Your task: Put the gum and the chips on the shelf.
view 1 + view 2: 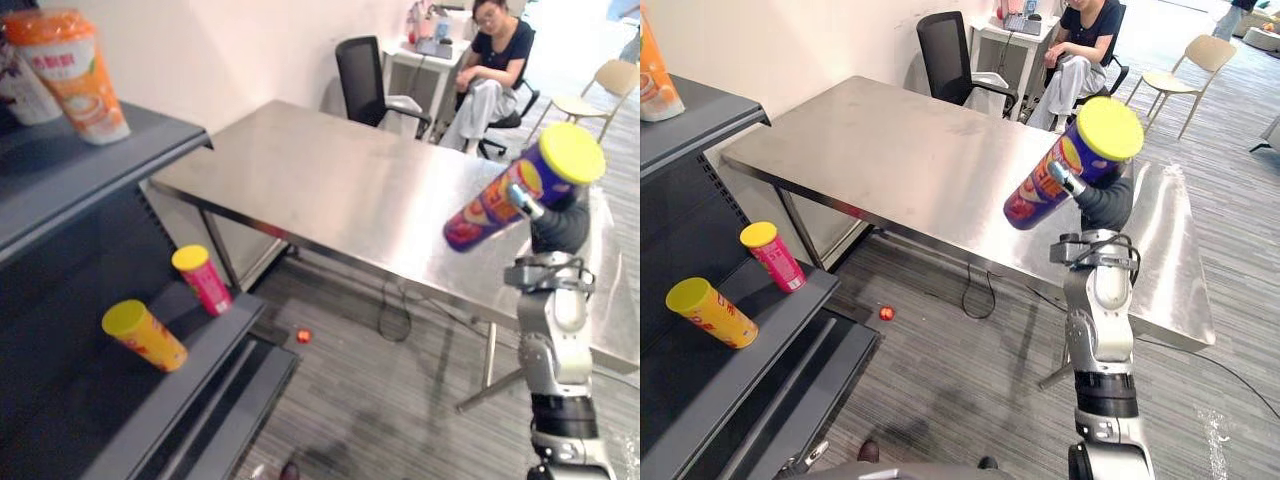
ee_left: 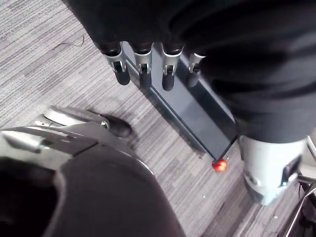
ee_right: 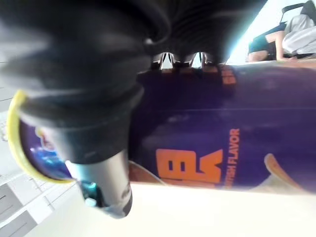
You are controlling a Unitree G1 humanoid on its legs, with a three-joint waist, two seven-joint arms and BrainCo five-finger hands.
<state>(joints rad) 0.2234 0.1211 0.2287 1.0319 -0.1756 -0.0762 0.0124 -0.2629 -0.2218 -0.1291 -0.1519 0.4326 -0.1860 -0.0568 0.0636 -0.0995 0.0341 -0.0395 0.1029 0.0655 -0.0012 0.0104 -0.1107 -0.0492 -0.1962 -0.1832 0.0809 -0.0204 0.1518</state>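
Over steel table [image 1: 330, 185], tilted chips can [image 1: 488, 212] clamped by fingers [image 1: 524, 200] of right hand [image 1: 558, 228].

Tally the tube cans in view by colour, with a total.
Purple can: 1, in the right hand
Yellow can: 1, on the shelf
Pink can: 1, on the shelf
Total: 3

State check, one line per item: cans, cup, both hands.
purple chips can: lid on, tilted, held in the air.
right hand: shut on the purple chips can.
left hand: open, fingers straight, holding nothing.
pink can: lid on, standing on the lower shelf.
yellow can: lid on, lower shelf, standing.
orange cup: lid on, on the top shelf.
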